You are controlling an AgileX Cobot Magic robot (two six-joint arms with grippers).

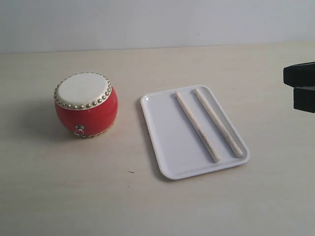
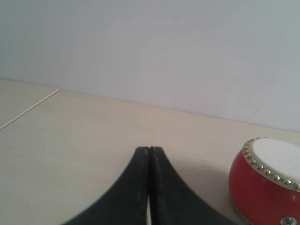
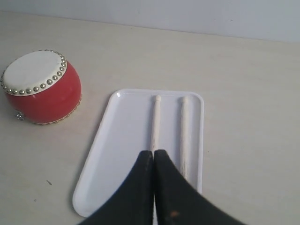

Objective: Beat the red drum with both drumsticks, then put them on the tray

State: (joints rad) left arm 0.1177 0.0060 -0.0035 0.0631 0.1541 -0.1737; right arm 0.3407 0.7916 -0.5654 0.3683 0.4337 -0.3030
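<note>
Left gripper [image 2: 149, 150] has its two black fingers pressed tight together, and nothing is between them. Right gripper [image 3: 153, 152] is the same, with fingers together and holding nothing. The right gripper's camera looks down on the tray [image 3: 124, 140], a flat white one with round corners and a low rim. Inside the tray lie the two drumsticks [image 1: 197, 127], thin and pale. They lie side by side along the tray's long way, a little apart from each other. Both are nearer the side of the tray that is away from the drum. The red drum [image 1: 86, 110] stands upright on the table [image 1: 74, 196] beside the tray, not touching it. It has a cream top, a ring of shiny gold studs, and a small metal ring on its side. The left gripper's camera sees the drum close by.
</note>
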